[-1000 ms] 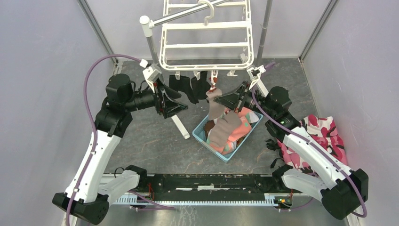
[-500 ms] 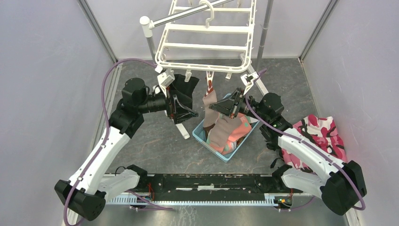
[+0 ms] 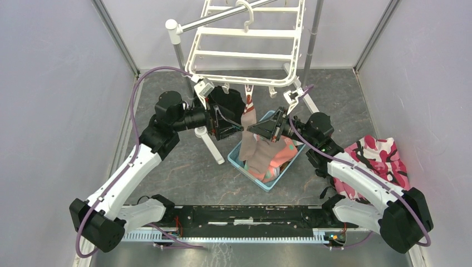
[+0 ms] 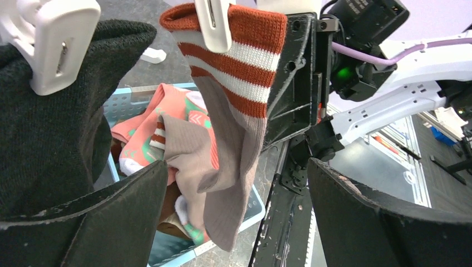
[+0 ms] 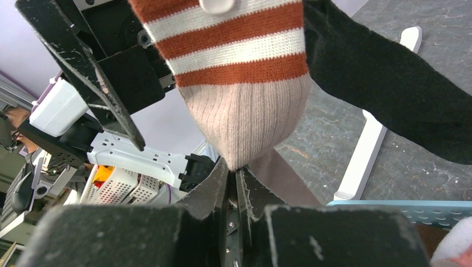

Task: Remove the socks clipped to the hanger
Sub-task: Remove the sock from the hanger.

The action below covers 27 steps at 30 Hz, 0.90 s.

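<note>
Hanger (image 3: 245,55), 1 banded sock (image 4: 234,94) clipped, perhaps 2 black socks (image 4: 50,128)

hanger (image 3: 245,55): top cut off | striped sock (image 5: 245,94): cuff top cut off

Beige sock (image 4: 234,167) (rust-white striped cuff), black sock (image 4: 50,128), white hanger (image 3: 245,55)

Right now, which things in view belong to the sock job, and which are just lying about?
Job: hanger; clipped tan sock, pinched by right claw; clipped black sock; open left claw; blue basket holding loose socks.
Lying about: camouflage cloth heap; grey pole stand (only carries the hanger).
</note>
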Available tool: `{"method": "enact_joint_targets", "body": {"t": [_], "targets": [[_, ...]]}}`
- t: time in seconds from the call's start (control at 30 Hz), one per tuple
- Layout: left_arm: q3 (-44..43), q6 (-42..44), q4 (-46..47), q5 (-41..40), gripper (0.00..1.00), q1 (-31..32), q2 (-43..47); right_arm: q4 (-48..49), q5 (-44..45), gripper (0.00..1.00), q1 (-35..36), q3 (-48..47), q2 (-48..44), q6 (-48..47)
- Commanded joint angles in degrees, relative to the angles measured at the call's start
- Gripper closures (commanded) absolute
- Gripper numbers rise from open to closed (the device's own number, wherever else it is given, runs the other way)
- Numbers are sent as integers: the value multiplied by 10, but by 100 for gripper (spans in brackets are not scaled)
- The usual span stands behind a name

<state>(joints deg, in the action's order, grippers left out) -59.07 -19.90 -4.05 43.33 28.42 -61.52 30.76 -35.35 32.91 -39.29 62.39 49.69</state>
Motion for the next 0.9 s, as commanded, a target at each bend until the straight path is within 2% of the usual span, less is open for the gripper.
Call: {"method": "enact_joint_targets", "body": {"t": [0.0, 0.2, 0.33, 0.43, 0.6, 0.87], "targets": [[-48, 17, 9, -65, 2, 19, 6, 33, 2, 89, 3, 0, 12, -1], [-103, 76, -70, -167, 4, 62, 7, 45, 38, 91, 12, 7, 32, -8], [-107, 113, -72, -245, 5, 94, 8, 62, 64, 94, 22, 10, 52, -4], [-125, 109, -81, -296, 5, 96, -3, 62, 80, 92, 36, 7, 64, -11], [-172, 112, -95, -346, 7, 102, -40, 77, 109, 93, 62, 3, 82, -11], [-185, 115, -89, -334, 7, 125, -57, 71, 204, 98, 102, 0, 70, -21]]}}
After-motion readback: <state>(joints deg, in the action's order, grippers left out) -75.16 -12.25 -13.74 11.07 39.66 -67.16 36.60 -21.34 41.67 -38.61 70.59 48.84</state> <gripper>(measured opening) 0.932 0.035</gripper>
